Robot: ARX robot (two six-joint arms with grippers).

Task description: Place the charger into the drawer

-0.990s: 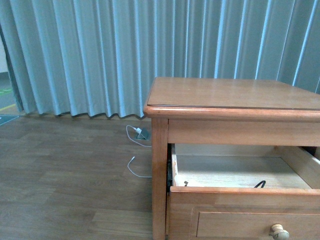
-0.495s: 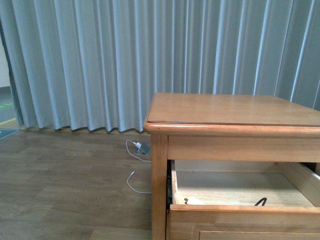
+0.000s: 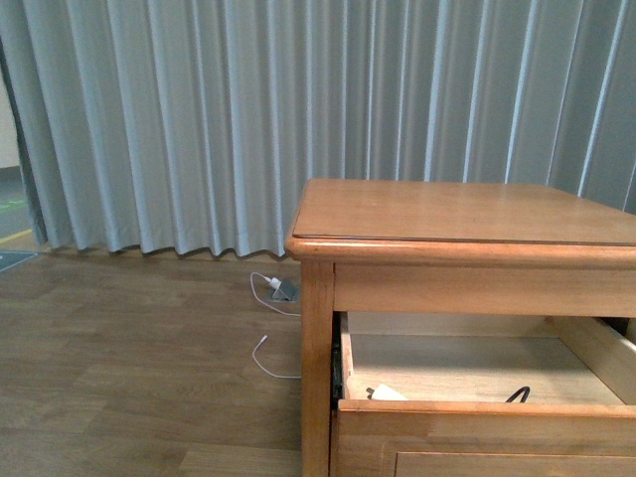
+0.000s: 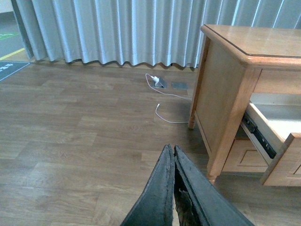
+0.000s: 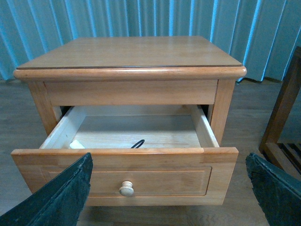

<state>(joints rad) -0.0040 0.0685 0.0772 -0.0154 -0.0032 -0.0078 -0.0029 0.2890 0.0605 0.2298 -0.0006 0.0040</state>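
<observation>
The drawer (image 3: 487, 409) of the wooden nightstand stands pulled out, its front and round knob (image 5: 126, 189) facing my right wrist camera. Inside it lies the charger: a white plug corner (image 3: 386, 393) at the front left and a loop of black cable (image 3: 518, 395), mostly hidden behind the drawer front. The right wrist view shows the same plug (image 5: 76, 144) and cable (image 5: 137, 143). My right gripper (image 5: 168, 160) is open in front of the drawer front, wide apart, holding nothing. My left gripper (image 4: 171, 149) is shut and empty above the floor, beside the nightstand.
The nightstand top (image 3: 457, 211) is bare. A white-cabled charger with a grey block (image 3: 281, 289) lies on the wood floor by the curtain (image 3: 199, 119). Another wooden furniture frame (image 5: 282, 108) stands close beside the nightstand in the right wrist view.
The front view has shifted upward, so the drawer's knob has left the frame and the white plug corner now shows inside. Nothing in the drawer has visibly moved.
</observation>
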